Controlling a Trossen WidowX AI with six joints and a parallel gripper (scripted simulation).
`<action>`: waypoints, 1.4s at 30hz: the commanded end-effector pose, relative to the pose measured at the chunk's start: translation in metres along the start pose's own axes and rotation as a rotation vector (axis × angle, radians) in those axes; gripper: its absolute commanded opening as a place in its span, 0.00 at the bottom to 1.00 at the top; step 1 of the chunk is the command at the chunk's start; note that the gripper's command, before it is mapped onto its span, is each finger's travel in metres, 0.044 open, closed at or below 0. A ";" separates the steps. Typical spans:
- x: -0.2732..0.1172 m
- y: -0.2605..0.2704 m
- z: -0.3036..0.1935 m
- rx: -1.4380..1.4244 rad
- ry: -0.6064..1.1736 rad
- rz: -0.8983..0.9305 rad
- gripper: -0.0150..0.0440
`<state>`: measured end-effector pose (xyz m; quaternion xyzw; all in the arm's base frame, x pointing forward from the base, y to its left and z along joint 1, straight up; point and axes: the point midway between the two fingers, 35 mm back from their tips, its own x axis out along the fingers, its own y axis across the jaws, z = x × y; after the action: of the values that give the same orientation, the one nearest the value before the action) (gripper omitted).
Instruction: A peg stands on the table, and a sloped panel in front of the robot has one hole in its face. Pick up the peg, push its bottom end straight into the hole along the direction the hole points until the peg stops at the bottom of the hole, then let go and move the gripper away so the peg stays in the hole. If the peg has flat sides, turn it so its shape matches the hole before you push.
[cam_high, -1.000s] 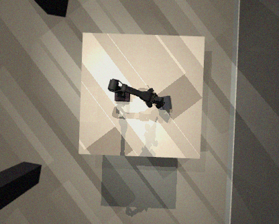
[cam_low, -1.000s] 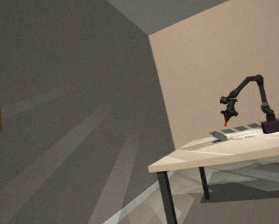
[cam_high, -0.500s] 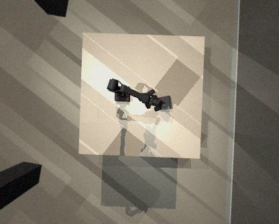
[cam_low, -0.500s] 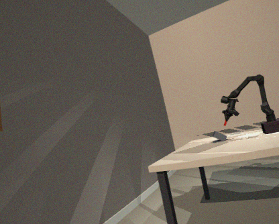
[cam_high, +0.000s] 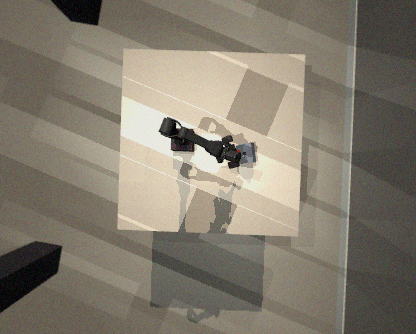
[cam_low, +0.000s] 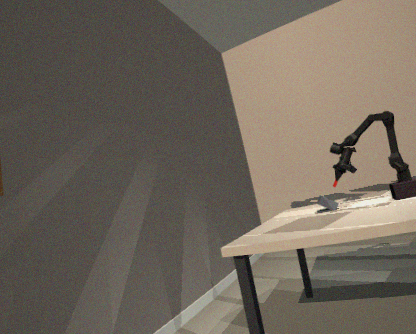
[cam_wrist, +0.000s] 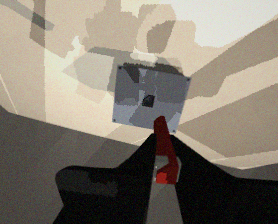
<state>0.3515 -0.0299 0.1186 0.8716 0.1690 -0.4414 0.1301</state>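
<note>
The sloped blue-grey panel (cam_high: 249, 152) (cam_low: 327, 203) (cam_wrist: 170, 95) sits on the table (cam_high: 165, 65) (cam_low: 280, 240). One dark, angular hole (cam_wrist: 148, 101) is near the middle of its face. My gripper (cam_low: 337, 178) (cam_wrist: 161, 138) is shut on the red peg (cam_high: 238, 151) (cam_low: 335, 184) (cam_wrist: 161, 126). The peg has flat sides, and its free end sticks out past the fingertips. In the exterior view the peg is tilted and hangs above the panel, with a gap below it. In the wrist view its end appears just below the hole, near the panel's lower edge. The exact match of the peg's turn to the hole cannot be told.
The arm's dark base (cam_high: 182, 145) (cam_low: 402, 190) stands on the table, and the arm reaches over from it to the panel. Small dark screws mark the panel's corners. Strong light stripes and arm shadows cross the table top.
</note>
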 end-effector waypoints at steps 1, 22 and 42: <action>0.007 0.001 0.003 0.028 -0.003 -0.005 0.25; 0.039 0.010 0.004 0.109 0.014 0.011 0.25; 0.051 0.012 0.006 0.137 0.023 0.016 0.25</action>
<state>0.3811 -0.0339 0.0782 0.8862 0.1352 -0.4368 0.0743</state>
